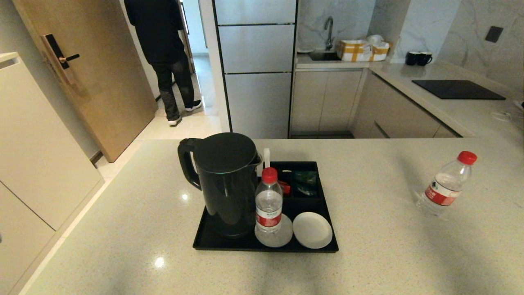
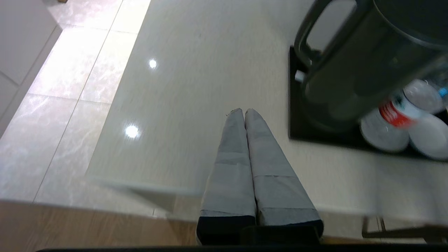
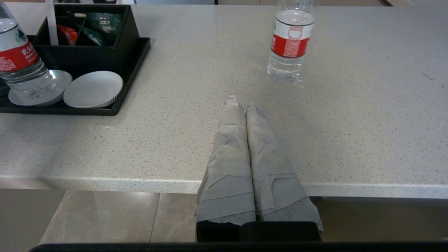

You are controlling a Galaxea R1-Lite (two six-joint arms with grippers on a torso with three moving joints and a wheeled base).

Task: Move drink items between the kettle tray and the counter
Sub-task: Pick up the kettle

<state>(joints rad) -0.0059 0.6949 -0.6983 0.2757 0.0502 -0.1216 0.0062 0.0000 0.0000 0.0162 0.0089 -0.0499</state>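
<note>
So the flat black rectangular tray (image 1: 323,205) sits mid-way on the speckled beige stone counter (image 1: 368,254), carrying the tall black electric kettle (image 1: 223,184), a red-capped clear plastic water bottle (image 1: 268,203) standing on a small round white saucer (image 1: 282,239), and a second white saucer (image 1: 312,230) at the bottle's 3 o'clock. Another clear red-capped bottle (image 1: 445,186) stands alone on the counter, well off at the tray's 3 o'clock. A person in dark clothes (image 1: 163,53) stands by the door at 11. The left gripper (image 2: 244,111) hangs over bare counter with the kettle at its 2 o'clock, fingers pressed together. The right gripper (image 3: 240,102) is also closed and empty, with the lone bottle at its 1 o'clock.
</note>
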